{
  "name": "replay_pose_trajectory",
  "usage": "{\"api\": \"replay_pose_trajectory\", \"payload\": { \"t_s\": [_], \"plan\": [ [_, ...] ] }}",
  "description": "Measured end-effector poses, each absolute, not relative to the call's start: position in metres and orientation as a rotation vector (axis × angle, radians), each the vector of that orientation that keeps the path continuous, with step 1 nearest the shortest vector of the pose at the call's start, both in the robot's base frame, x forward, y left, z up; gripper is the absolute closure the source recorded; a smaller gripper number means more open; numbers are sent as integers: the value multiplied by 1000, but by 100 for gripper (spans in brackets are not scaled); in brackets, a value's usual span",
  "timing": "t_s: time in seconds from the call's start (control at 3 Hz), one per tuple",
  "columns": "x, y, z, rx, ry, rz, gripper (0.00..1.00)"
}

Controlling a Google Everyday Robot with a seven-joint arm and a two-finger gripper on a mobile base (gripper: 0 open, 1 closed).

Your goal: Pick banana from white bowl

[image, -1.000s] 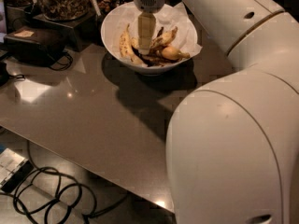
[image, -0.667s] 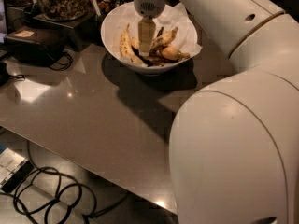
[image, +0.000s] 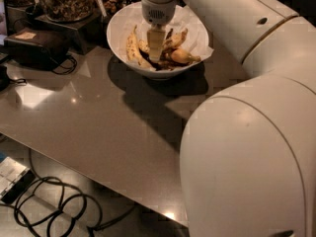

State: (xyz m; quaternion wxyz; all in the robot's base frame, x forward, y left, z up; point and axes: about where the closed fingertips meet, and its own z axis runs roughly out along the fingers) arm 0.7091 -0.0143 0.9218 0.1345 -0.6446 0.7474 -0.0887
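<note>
The white bowl [image: 118, 31], lined with crumpled white paper, stands at the back of the table and holds several bananas. The long, curved pale-yellow banana [image: 132, 47] lies along the bowl's left side. A short orange-yellow banana [image: 183, 57] and a brown-spotted one [image: 177, 38] lie to the right. My gripper [image: 155, 51] reaches straight down into the middle of the bowl, just right of the long banana, with its tips among the bananas.
A large jar of nuts [image: 64, 0] stands on a dark stand at the back left, with a black device [image: 34, 46] and cord beside it. Black cables [image: 54, 209] lie on the floor below the table's [image: 98, 127] front edge. My white arm fills the right side.
The gripper has stayed over the middle of the bowl and dipped slightly lower among the bananas. The bananas have not visibly moved.
</note>
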Motion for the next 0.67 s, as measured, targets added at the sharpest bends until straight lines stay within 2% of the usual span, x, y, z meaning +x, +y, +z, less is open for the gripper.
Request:
{"api": "replay_pose_trajectory", "payload": {
  "t_s": [0.33, 0.67],
  "plan": [
    [706, -13, 907, -1884, 2193, -255, 31],
    [707, -12, 892, -1904, 2217, -256, 50]
  ]
}}
